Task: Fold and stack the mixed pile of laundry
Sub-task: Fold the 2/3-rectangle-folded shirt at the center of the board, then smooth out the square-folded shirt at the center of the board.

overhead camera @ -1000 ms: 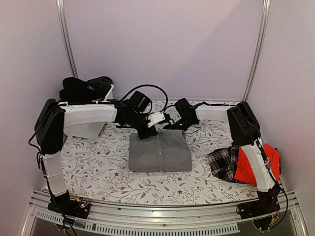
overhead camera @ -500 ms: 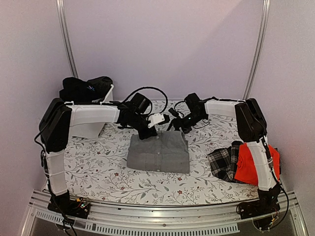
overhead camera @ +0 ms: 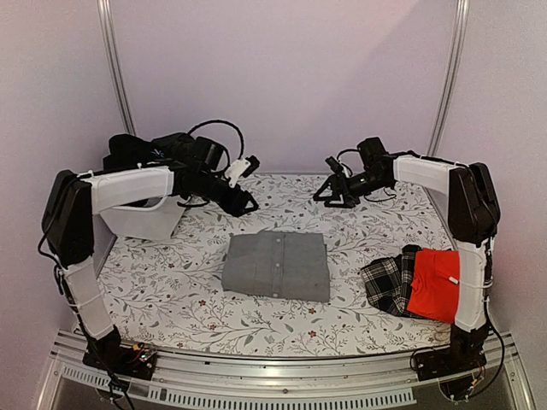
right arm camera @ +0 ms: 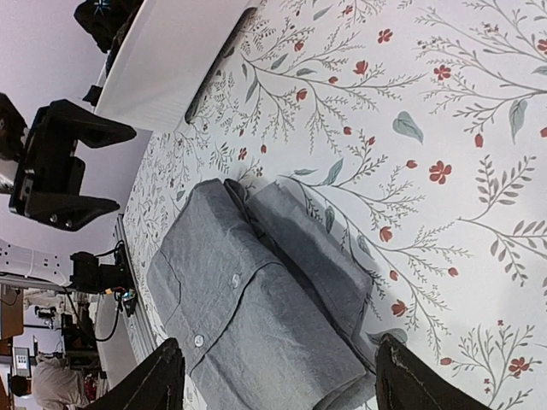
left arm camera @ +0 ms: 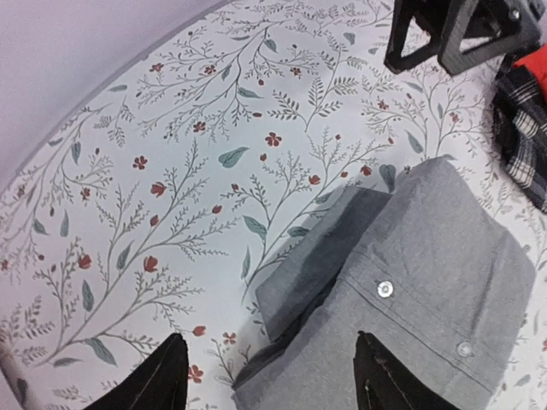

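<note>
From above, the grey collared shirt (overhead camera: 276,266) lies folded into a neat rectangle at the middle of the floral table cover (overhead camera: 171,295), button placket up. The left gripper (overhead camera: 245,201) and right gripper (overhead camera: 329,191) hover beyond its far edge, well apart and touching no cloth. At the right, near the right arm's base, red shirt (overhead camera: 434,286) overlaps the black-and-white plaid cloth (overhead camera: 385,282). At the far left the white tub (overhead camera: 141,224) holds a heaped black garment (overhead camera: 141,154). The rest of the mixed pile seems to sit there. The left wrist view looks down on the shirt's far corner (left arm camera: 444,282). That gripper's jaws are spread wide with nothing between them. A tucked-under layer pokes out from beneath the top panel, and two buttons show on the placket. The right wrist view gives the same bundle from the other side (right arm camera: 256,316). Its own jaws likewise stand apart and empty, with a lower fold stepping out along the edge nearest the camera. The shirt looks light, limp and thin, not slippery, so I judge that the fold will hold only if every layer is pinched together. Grabbing the top panel alone would likely peel it open. The safest hold seems to be both grippers at opposite short edges, reaching under the whole thickness and clear of the buttons.
</note>
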`<action>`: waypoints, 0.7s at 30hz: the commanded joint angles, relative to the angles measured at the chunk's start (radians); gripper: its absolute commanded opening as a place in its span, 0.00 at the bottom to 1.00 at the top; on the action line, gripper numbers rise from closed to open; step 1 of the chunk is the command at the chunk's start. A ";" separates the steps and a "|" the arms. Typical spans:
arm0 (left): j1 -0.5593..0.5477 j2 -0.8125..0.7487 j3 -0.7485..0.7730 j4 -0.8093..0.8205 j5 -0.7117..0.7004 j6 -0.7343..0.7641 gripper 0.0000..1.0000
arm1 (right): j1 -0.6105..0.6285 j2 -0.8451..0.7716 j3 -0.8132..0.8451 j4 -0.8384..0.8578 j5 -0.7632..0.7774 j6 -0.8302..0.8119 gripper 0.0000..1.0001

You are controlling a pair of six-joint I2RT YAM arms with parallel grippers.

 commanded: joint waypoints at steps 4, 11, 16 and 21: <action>0.131 -0.094 -0.209 -0.046 0.288 -0.471 0.60 | 0.075 0.006 -0.012 -0.125 0.060 -0.141 0.75; 0.176 -0.048 -0.288 -0.009 0.328 -0.585 0.55 | 0.122 0.092 0.005 -0.200 0.115 -0.263 0.70; 0.176 -0.002 -0.319 0.082 0.392 -0.637 0.53 | 0.127 0.093 -0.020 -0.195 0.118 -0.262 0.64; 0.176 0.047 -0.316 0.155 0.420 -0.669 0.42 | 0.129 0.111 -0.019 -0.203 0.129 -0.263 0.51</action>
